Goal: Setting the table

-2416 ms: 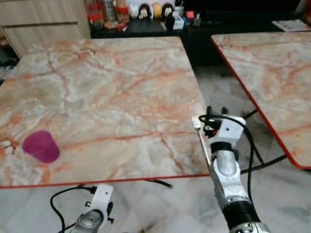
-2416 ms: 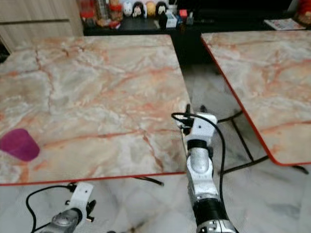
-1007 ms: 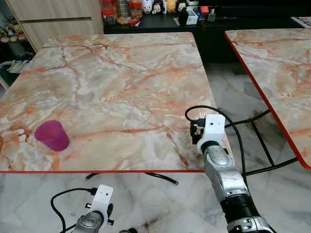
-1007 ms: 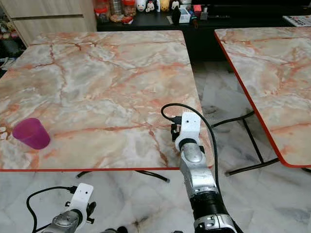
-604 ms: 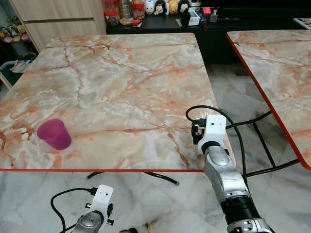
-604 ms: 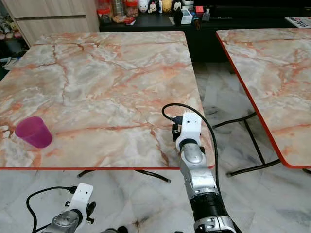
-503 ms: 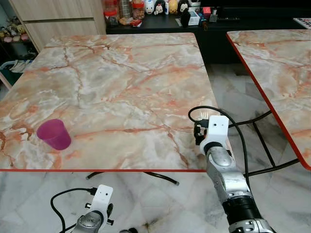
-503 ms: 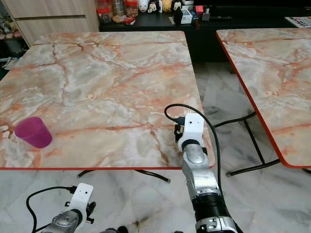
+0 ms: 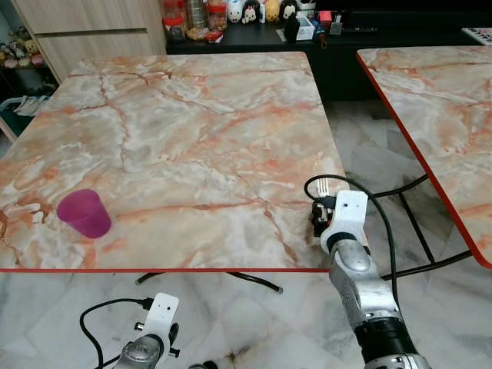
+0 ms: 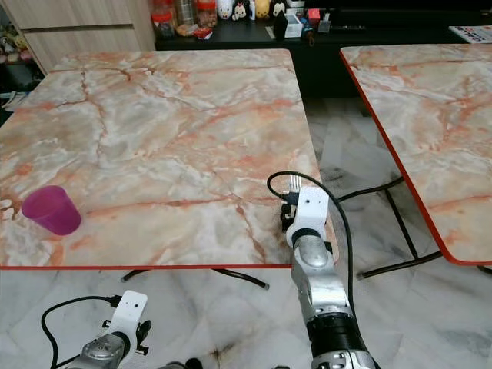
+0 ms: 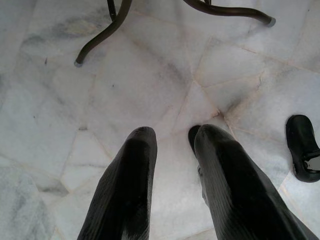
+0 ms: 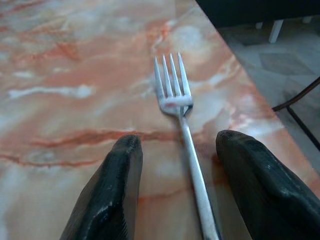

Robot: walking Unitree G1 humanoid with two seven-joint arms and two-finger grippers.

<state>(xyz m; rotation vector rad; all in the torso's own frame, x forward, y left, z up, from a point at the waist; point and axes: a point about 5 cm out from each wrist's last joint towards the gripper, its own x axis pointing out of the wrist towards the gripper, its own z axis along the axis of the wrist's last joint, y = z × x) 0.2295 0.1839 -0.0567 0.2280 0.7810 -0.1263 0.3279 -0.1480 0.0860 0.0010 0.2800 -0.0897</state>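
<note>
- The fork (image 12: 181, 131) lies flat on the marble bench (image 9: 184, 138), near its right edge and close to the front right corner, tines pointing away from the robot.
- The right gripper (image 12: 179, 187) sits low over the bench with its jaws spread wide; the fork handle runs between the two fingers (image 12: 112, 187) with a gap on each side, so nothing is grasped.
- Risk: the fork is close to the bench edge. A finger brushing the handle as the arm lifts could, I judge, push it sideways and off onto the floor.
- Risk: the arm's black cable (image 9: 380, 223) loops just beside the tines; a quick pull back might drag it across them.
- The purple cup (image 9: 84, 213) stands upright near the front left corner, well apart from the fork, so it looks safe from this arm.
- The left gripper (image 11: 172, 165) hangs idle below bench level, jaws slightly parted and empty, pointing at the floor.
</note>
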